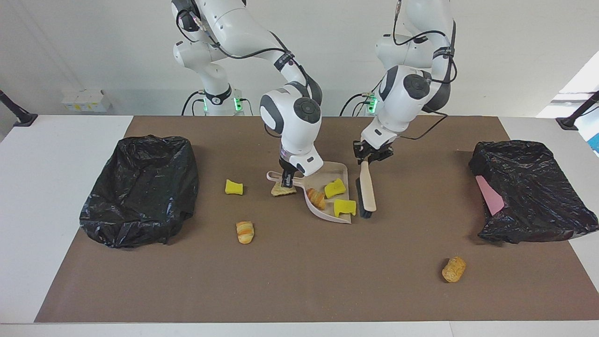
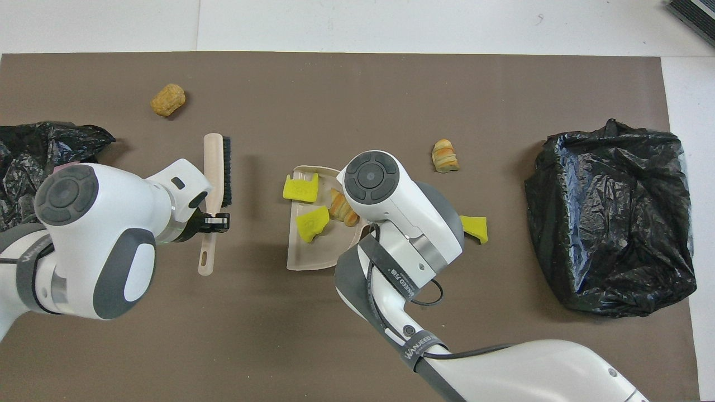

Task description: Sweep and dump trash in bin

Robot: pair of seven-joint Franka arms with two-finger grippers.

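Note:
My right gripper point(image 1: 286, 179) is shut on the handle of the beige dustpan point(image 1: 338, 171), which rests on the brown mat; the overhead view hides this grip under the wrist. In the dustpan point(image 2: 310, 254) lie two yellow sponge chunks point(image 1: 335, 188) point(image 1: 345, 207) and an orange bread lump point(image 1: 317, 198). My left gripper point(image 1: 369, 157) is shut on the brush point(image 1: 367, 192), held beside the pan's mouth toward the left arm's end. More trash lies on the mat: a yellow chunk point(image 1: 233, 187), a bread lump point(image 1: 244, 232), a tan lump point(image 1: 454, 269), and a tan scrap point(image 1: 282, 190) under the pan's handle.
A black-bagged bin point(image 1: 140, 187) stands at the right arm's end of the mat. Another black-bagged bin point(image 1: 529, 192) stands at the left arm's end with a pink flat piece point(image 1: 489, 194) on its side.

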